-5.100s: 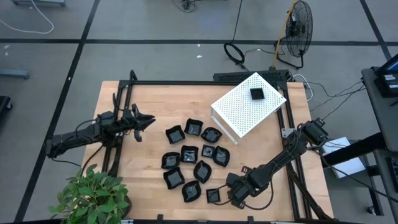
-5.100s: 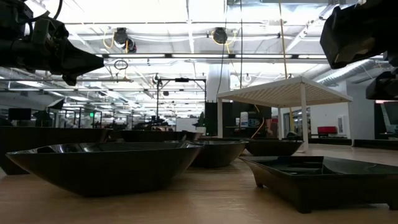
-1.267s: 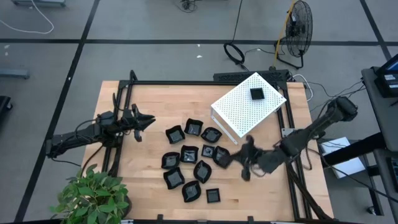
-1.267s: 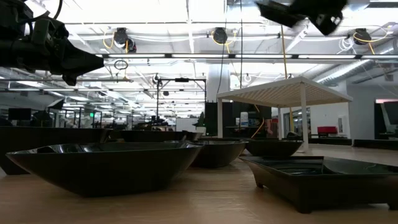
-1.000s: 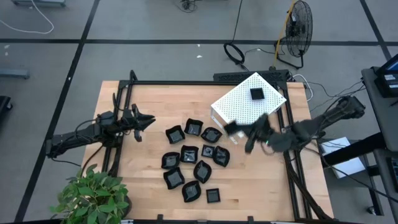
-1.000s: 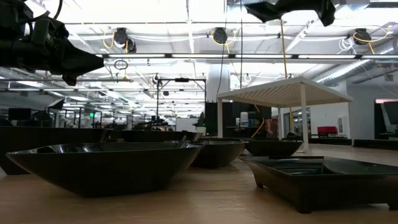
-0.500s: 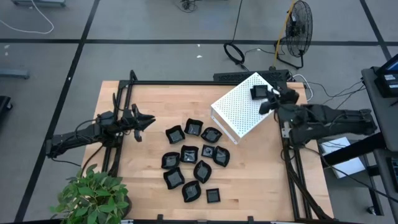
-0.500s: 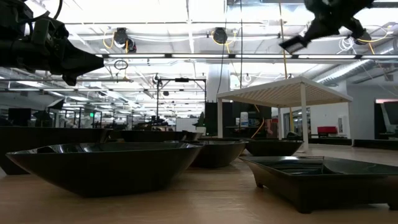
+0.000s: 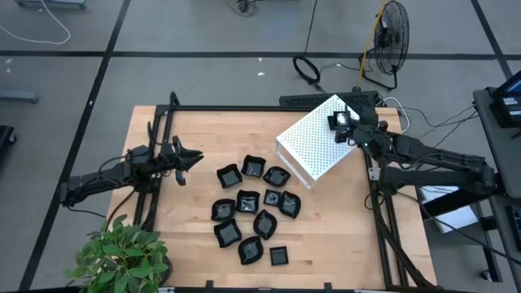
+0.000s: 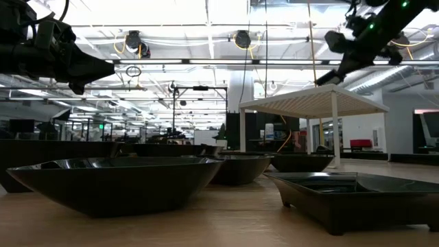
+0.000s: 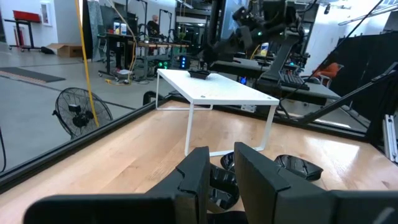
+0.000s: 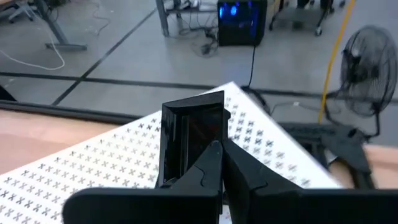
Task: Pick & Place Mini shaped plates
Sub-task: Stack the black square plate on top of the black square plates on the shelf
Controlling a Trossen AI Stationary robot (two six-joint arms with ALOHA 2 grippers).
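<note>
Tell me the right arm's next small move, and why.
Probably lower and release: the right end effector is shut on a square mini plate just above the white perforated box, beside the plate already on top.

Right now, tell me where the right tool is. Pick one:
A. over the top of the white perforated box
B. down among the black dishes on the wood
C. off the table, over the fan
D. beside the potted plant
A: in the high view the right tool is over the top of the white box, by the small black plate there; its wrist view shows it shut on a square plate.
</note>
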